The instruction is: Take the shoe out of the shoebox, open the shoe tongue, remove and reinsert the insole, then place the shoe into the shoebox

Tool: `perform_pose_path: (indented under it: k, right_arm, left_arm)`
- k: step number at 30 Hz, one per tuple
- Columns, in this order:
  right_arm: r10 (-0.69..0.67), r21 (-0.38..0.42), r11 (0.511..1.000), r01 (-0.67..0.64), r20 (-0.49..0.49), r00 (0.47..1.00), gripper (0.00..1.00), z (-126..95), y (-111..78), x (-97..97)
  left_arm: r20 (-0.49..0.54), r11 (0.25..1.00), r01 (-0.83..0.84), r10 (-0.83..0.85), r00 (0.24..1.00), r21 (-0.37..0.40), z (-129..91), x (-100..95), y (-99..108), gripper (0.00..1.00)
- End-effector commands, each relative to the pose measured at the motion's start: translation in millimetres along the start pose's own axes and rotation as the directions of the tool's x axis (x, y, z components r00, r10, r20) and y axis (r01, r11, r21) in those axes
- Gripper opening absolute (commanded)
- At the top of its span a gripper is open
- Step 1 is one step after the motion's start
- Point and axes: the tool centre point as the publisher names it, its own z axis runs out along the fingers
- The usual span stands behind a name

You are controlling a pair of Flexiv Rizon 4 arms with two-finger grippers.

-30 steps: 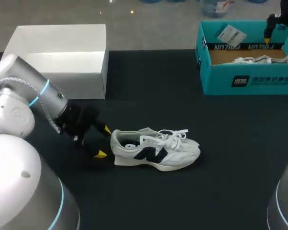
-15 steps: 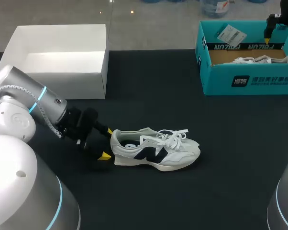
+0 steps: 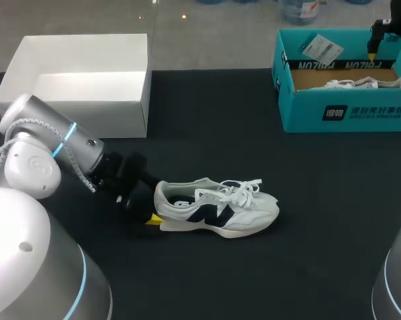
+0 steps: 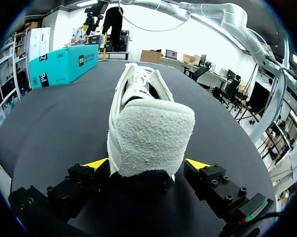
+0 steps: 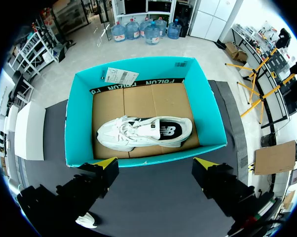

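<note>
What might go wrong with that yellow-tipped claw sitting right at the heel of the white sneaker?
The left gripper has its open fingers either side of the white sneaker's fuzzy heel. The shoe lies loose on the black table, so a nudge might slide it away instead of gripping it. The soft heel may also squash and slip out.

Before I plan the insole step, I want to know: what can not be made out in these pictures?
Insole of the table shoe: head view, hidden inside the collar; left wrist view, behind the heel.
Boxed shoe: head view, mostly behind the teal shoebox wall.
</note>
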Motion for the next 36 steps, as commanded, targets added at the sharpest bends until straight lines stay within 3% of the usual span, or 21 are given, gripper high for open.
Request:
perform_pose_path:
  k: [1, 14, 25, 36]
  right_arm:
    - [0.000, -0.001, 1.000, 0.000, 0.000, 1.000, 1.00, 0, -0.1, 0.0]
    - [0.000, -0.001, 1.000, 0.000, 0.000, 1.000, 1.00, 0, -0.1, 0.0]
    - [0.000, -0.001, 1.000, 0.000, 0.000, 1.000, 1.00, 0, -0.1, 0.0]
    - [0.000, -0.001, 1.000, 0.000, 0.000, 1.000, 1.00, 0, -0.1, 0.0]
  left_arm:
    - [-0.010, 1.000, 0.001, -0.001, 1.000, 0.002, 11, -5.4, 1, 1.00]
    - [0.031, 1.000, 0.014, -0.014, 0.999, -0.005, 23, -10.7, 5, 1.00]
    - [0.020, 1.000, -0.016, 0.016, 1.000, 0.017, 12, -11.7, 0, 1.00]
    - [0.004, 1.000, -0.020, 0.020, 1.000, -0.002, 18, -13.0, 1, 1.00]
